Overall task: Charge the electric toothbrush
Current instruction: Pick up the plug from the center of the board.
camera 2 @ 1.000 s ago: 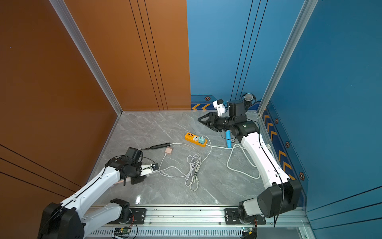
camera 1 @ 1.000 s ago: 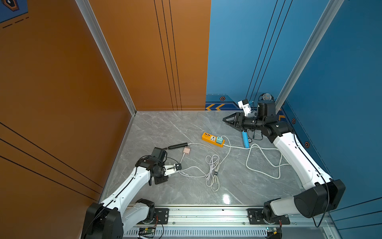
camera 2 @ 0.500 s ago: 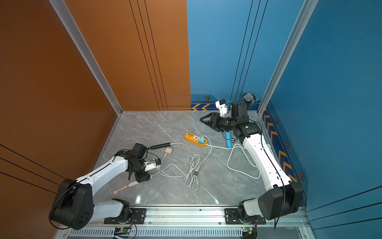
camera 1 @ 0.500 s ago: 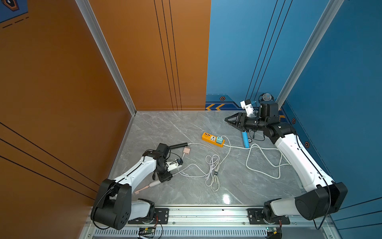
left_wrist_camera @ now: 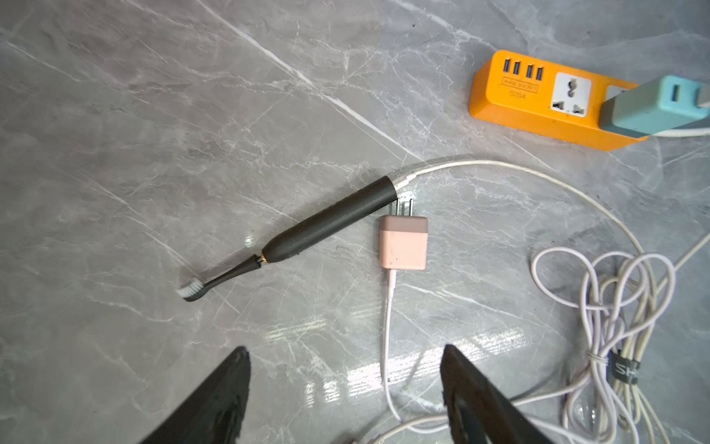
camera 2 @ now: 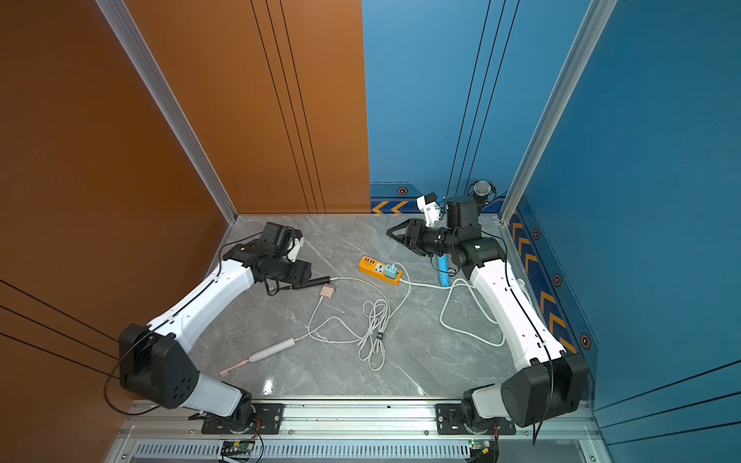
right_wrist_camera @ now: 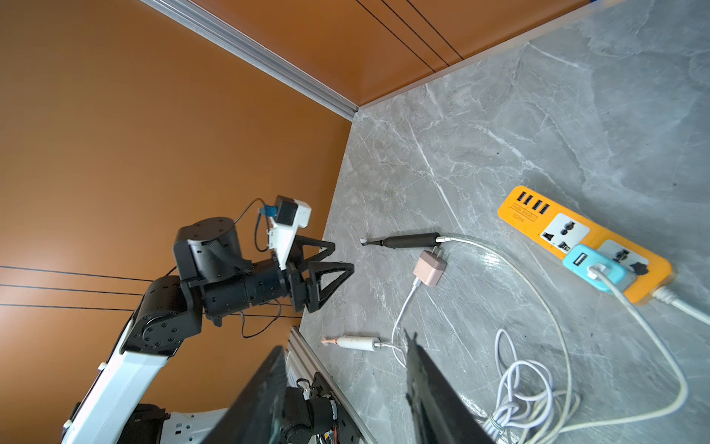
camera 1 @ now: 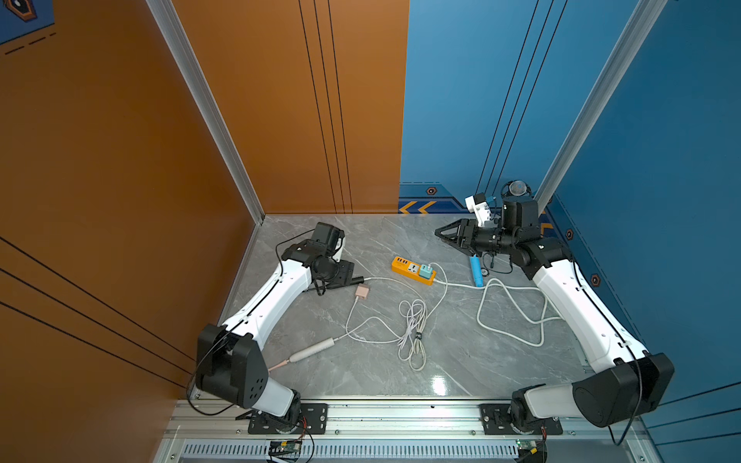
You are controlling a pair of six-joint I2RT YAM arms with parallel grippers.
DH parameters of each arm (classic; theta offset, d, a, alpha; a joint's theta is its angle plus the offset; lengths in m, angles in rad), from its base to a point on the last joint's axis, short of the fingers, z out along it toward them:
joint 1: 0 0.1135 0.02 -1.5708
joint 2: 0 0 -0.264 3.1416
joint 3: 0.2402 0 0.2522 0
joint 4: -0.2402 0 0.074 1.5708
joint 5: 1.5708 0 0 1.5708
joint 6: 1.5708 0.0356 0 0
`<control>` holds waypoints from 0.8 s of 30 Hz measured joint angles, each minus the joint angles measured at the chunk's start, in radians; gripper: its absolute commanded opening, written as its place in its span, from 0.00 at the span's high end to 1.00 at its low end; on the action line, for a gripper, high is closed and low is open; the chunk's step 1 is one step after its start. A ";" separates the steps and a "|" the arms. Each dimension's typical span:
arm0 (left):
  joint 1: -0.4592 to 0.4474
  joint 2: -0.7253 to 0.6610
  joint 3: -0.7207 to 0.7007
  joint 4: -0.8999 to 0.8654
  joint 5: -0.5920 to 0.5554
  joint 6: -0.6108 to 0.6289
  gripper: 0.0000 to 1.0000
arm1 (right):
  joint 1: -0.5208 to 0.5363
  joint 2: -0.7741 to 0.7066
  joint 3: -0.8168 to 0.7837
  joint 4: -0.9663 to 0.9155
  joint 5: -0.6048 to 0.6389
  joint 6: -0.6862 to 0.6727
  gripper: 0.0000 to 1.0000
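Observation:
A white toothbrush (camera 1: 310, 352) with a pink head lies near the front left, cabled to a pink adapter (left_wrist_camera: 403, 242) that lies unplugged on the floor. A black toothbrush (left_wrist_camera: 330, 226) lies beside that adapter, its cable running to a teal adapter (camera 1: 426, 271) plugged into the orange power strip (camera 1: 403, 266). My left gripper (left_wrist_camera: 344, 350) hovers open and empty over the pink adapter's cable. My right gripper (camera 1: 439, 232) hangs open and empty at the back right, above the floor beyond the strip.
A blue toothbrush (camera 1: 476, 272) lies under the right arm. Bundled white cables (camera 1: 413, 332) sit mid-floor and the strip's thick cord (camera 1: 513, 320) loops to the right. Orange wall on the left, blue wall behind and right, rail along the front.
My left gripper opened and let go of the white toothbrush, which now lies on the floor. The left arm then moved back toward the pink adapter. The right arm barely shifted.

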 measured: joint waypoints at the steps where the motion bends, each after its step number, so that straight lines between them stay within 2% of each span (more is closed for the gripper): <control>1: -0.039 0.063 0.025 -0.002 -0.028 -0.046 0.22 | 0.006 0.000 -0.004 0.000 0.007 0.000 0.47; 5: -0.139 0.246 0.109 -0.006 -0.068 -0.154 0.26 | 0.019 0.000 -0.028 0.000 0.039 0.001 0.47; 13: -0.148 0.415 0.156 -0.013 -0.106 -0.215 0.32 | 0.023 -0.023 -0.071 -0.029 0.083 0.003 0.46; 24: -0.149 0.485 0.188 -0.020 -0.132 -0.231 0.63 | 0.037 -0.038 -0.071 -0.031 0.104 0.003 0.45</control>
